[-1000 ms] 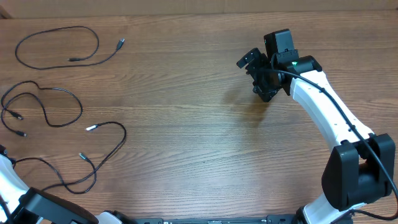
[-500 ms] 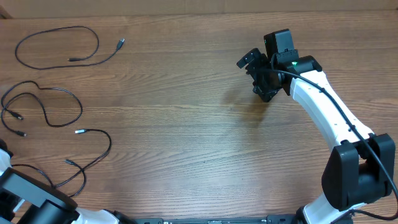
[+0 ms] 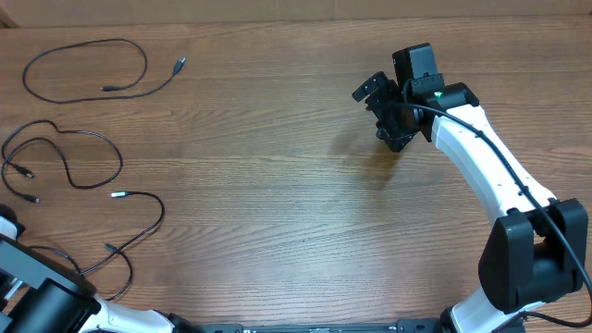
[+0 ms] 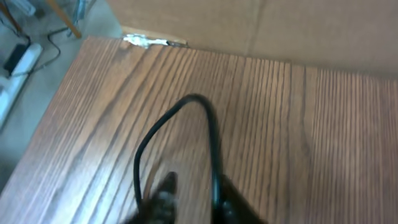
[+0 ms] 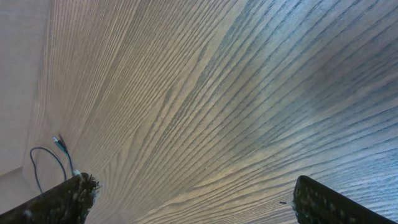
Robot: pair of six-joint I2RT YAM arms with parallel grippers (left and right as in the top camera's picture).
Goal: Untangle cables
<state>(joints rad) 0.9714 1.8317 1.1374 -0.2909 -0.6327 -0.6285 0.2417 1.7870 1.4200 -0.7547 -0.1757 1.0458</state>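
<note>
- Desk [image 3: 277,213]: a wood-grain top. Three thin black cables are laid along its left side, each lying apart from the others.
- Far cable [image 3: 88,41]: it is found at the far left corner, spread in one wide open loop. One plug tip is pointed toward the far edge and the other is tucked just under the loop.
- Middle cable [image 3: 121,162]: it is seen against the left edge, midway down, bent in two loose curves. Both dark plug tips are turned away from the left edge.
- Near cable [image 3: 162,217]: it is located at the near left corner. One silvery tip is pointed toward the left edge, and a second tip is curled back inside the bend. The rest is run toward the left arm [image 3: 46,301] and is lost under it.
- Left gripper [image 4: 196,198]: only blurred dark fingertips are shown at the bottom of the left wrist view. A cable loop [image 4: 205,109] is arched up over the desk from between them. Whether it is clamped or merely lying there cannot be told, nor which cable it is.
- Right gripper [image 5: 194,186]: it is held above bare desk toward the far right. The fingers are spread wide and nothing is held between them.
- Right arm [image 3: 481,157]: it is stretched from the near right corner toward the far edge.
- Right wrist view: a small stretch of cable with a plug tip [image 5: 59,143] is seen at the lower left, well apart from the fingers.
</note>
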